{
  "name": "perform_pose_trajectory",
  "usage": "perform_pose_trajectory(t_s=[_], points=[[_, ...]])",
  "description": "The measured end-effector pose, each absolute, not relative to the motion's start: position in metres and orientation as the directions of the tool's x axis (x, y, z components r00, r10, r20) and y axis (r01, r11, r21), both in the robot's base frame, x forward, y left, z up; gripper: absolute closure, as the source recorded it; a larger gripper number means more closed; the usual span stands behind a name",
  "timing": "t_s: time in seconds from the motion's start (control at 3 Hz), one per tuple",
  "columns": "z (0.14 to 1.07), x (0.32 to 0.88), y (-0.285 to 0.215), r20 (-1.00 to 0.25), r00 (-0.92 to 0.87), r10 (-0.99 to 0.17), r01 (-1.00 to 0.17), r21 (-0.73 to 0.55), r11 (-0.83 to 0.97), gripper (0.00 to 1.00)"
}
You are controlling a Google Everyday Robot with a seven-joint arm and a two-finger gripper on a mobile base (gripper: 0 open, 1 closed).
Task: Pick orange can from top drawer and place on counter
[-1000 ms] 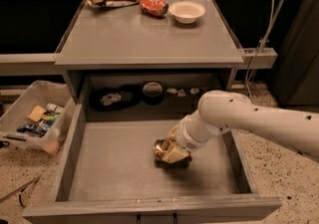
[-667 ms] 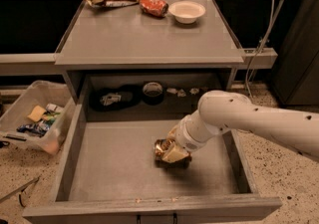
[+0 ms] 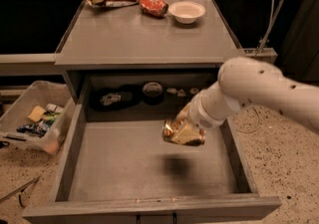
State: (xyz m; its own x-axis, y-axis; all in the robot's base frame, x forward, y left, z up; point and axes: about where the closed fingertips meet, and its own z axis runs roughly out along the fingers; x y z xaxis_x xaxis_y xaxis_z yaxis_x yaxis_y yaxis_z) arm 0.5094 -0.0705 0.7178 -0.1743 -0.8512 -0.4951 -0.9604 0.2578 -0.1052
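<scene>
Lift is underway: the two-finger gripper is clamping the small shiny orange-gold metallic can, which was sitting on the floor of the wide shallow grey top drawer a second ago. The can is now hanging clear, with its dark shadow below the gripper. The flat matte grey counter is waiting above and behind the gripper, so I'm judging the pick done and the place still pending.

The claw over the matte grey top drawer grips the shiny metallic orange can.

Robot lab, matte grey counter, speckled floor around it, clear plastic bin left of it, gripper clasping shiny orange can below its front edge.
</scene>
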Motion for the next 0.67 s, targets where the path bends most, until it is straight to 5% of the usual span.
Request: perform_pose_trajectory(t_s=[0.67], points=[[0.846,0.529,-0.073,-0.576,-0.092,-0.812,-0.955,-0.180,0.236,1.00]])
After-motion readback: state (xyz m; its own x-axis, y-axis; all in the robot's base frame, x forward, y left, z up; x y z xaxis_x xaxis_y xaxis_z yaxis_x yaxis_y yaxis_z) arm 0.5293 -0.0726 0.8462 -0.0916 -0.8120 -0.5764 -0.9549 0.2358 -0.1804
